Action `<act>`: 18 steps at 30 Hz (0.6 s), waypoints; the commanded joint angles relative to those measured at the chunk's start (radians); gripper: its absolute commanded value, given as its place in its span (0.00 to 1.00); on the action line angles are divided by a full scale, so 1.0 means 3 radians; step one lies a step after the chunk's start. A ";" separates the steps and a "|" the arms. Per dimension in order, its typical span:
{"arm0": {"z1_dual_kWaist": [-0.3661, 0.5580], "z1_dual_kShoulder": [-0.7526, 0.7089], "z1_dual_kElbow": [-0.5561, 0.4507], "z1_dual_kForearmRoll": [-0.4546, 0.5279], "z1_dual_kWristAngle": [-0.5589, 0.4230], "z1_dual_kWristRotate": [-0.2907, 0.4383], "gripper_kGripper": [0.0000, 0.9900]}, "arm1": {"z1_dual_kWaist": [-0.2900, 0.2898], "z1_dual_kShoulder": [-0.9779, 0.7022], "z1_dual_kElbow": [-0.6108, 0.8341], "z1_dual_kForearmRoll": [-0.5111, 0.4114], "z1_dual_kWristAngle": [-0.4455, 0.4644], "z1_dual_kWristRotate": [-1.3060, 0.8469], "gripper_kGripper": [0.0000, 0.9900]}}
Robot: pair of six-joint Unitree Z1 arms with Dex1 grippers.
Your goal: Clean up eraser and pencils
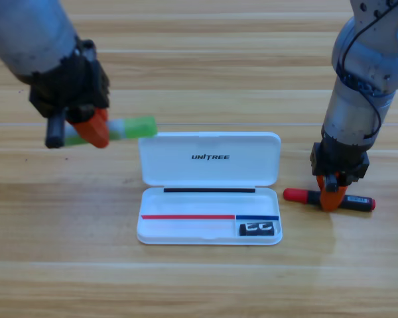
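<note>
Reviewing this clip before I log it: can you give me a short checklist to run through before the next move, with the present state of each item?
1. Case lid open: ok.
2. Eraser in the case's lower right compartment: ok.
3. Green stick held by left tool, lifted left of the lid: ok.
4. Long compartment free for the sticks: ok.
5. Right tool down on the red-capped marker lying on the table: ok.
6. Right tool's grip on the marker firm: cannot tell.
</note>
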 commanded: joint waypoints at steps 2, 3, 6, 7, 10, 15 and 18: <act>-0.0323 0.0319 -0.0076 0.0027 -0.0023 -0.0115 0.00 | -0.0079 0.0061 0.0143 0.0070 0.0004 -0.0057 0.00; -0.0343 0.0340 -0.0081 0.0027 -0.0023 -0.0131 0.00 | -0.0079 -0.0026 0.0133 0.0156 -0.0001 -0.0057 0.00; -0.0384 0.0406 -0.0097 0.0017 -0.0033 -0.0146 0.00 | -0.0079 -0.0266 0.0067 0.0443 0.0015 -0.0047 0.00; -0.0394 0.0427 -0.0097 0.0011 -0.0033 -0.0151 0.00 | -0.0079 -0.0348 0.0062 0.0504 0.0020 -0.0047 0.00; -0.0399 0.0509 -0.0102 -0.0009 -0.0044 -0.0151 0.00 | -0.0079 -0.0568 0.0077 0.0581 0.0045 -0.0047 0.00; -0.0399 0.0621 -0.0112 -0.0050 -0.0039 -0.0146 0.00 | -0.0079 -0.0829 0.0174 0.0591 0.0096 -0.0047 0.00; -0.0399 0.0729 -0.0107 -0.0106 -0.0049 -0.0146 0.00 | -0.0074 -0.0890 0.0205 0.0591 0.0163 -0.0047 0.00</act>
